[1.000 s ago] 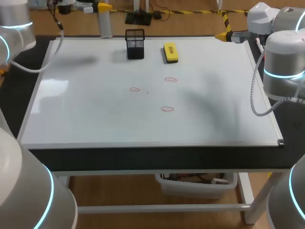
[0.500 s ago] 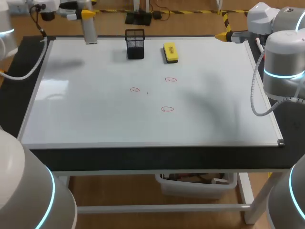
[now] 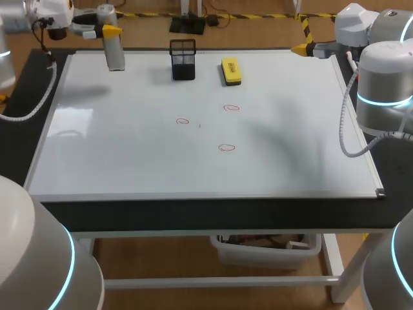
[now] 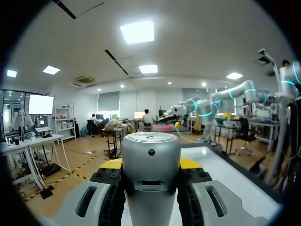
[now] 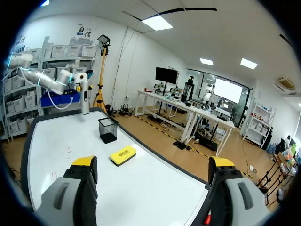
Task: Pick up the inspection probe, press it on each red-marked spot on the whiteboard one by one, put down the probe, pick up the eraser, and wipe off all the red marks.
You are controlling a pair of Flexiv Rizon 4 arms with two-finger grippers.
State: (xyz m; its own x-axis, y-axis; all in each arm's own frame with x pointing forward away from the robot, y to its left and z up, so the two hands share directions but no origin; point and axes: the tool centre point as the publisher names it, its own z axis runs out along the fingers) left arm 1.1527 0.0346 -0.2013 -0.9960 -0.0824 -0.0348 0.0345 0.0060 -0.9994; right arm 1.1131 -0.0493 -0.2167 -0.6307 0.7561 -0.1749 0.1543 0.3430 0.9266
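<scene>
Left pincer (image 4: 150, 164) clamps the smooth silver cylindrical probe (image 4: 151, 188) squarely between its fingers, a rigid, slick, fairly hefty-looking barrel gripped above its middle here, while the right pincer (image 5: 153, 162) gapes wide, empty.

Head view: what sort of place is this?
Likely a robotics lab test bench: a flat whiteboard with red marks, the right arm beside it, the left gripper holding an inspection probe.

The silver probe (image 3: 115, 53) stood upright over the far left corner of the whiteboard (image 3: 290, 129). The yellow eraser (image 3: 231, 70) lay near its far edge, with three red marks (image 3: 226, 147) mid-board.
</scene>
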